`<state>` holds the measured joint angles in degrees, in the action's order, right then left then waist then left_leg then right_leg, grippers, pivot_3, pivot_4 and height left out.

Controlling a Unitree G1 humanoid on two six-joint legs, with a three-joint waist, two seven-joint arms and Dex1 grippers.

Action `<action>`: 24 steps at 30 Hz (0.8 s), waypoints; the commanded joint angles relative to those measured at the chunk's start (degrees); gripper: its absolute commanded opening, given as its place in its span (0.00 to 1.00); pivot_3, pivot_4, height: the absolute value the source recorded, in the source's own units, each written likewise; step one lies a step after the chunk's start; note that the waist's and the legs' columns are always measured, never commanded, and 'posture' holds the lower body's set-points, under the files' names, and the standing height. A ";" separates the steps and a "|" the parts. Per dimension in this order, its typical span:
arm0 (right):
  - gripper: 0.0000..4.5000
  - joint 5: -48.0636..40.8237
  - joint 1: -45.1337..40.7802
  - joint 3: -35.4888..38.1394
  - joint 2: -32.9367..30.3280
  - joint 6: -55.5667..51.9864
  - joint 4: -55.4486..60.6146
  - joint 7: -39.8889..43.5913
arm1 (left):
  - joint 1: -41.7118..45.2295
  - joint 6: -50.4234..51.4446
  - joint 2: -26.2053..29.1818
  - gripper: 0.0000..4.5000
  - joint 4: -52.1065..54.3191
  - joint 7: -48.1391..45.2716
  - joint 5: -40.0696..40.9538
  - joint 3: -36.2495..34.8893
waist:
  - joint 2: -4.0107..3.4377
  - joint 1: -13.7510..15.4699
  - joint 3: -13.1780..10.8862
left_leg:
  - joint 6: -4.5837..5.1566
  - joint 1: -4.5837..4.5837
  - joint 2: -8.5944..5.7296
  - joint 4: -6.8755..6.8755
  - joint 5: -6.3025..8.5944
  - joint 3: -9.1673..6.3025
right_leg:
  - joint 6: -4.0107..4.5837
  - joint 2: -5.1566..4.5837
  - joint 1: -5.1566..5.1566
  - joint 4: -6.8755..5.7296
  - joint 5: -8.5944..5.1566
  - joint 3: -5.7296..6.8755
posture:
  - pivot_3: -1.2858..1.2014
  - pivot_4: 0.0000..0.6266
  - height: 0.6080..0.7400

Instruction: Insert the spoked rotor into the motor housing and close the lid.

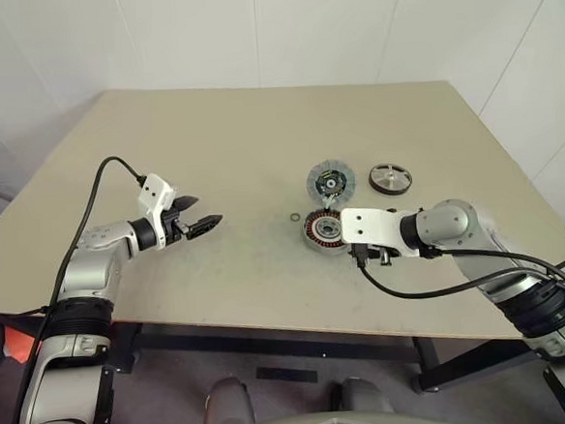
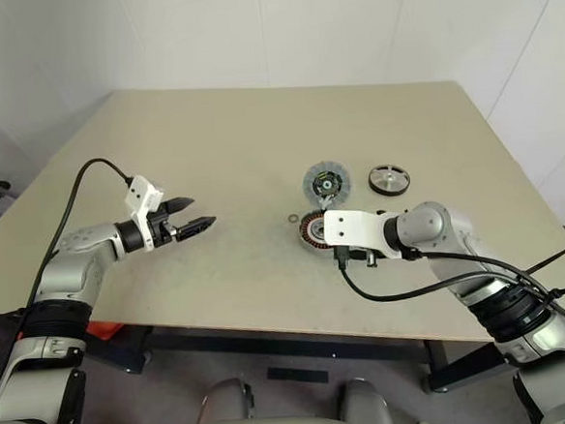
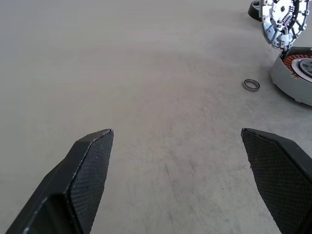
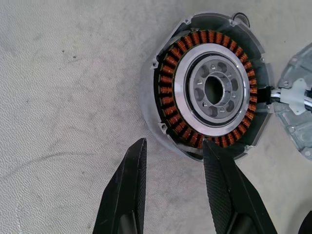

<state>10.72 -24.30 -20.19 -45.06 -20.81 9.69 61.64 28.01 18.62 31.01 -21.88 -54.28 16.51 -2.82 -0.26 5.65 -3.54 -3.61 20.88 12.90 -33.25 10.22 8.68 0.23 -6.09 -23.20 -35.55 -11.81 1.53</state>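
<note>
Fingers [image 4: 229, 190] of the right gripper [image 4: 175, 161] straddle the unlabelled motor housing [image 4: 207, 87] rim.

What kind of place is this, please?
Probably a lab or test room: a plain beige table against bare white walls, with motor parts laid out, a housing, lid and rotor.

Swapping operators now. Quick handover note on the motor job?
Left gripper: jaws open, empty, over bare table, away from the parts.
Right gripper: jaws apart, holding nothing, at the motor housing rim.
The housing is open and empty, windings showing. Lid just behind it; spoked rotor to the lid's right; small washer left of the housing.
Done: nothing seated.
Left: insert rotor, close lid.
</note>
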 commanded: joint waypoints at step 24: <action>0.45 -29.21 -16.52 60.87 22.98 -38.51 -24.19 -52.11 | 2.41 2.65 -4.76 0.99 5.10 -1.31 2.30 2.44 | -0.22 0.39 0.06 | -0.37 0.25 -0.04 0.19 -0.25 0.06 | -0.02 0.01 -0.44 -0.14 -0.01 0.00 | 0.52 0.00 1.00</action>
<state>-16.36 -40.83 39.80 -21.54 -58.54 -17.37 10.22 29.23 21.91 25.56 -17.27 -54.93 18.54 0.07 -0.48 6.04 -3.47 -4.00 21.10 12.86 -33.06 9.95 8.75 0.20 -6.09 -23.60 -35.69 -11.82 1.52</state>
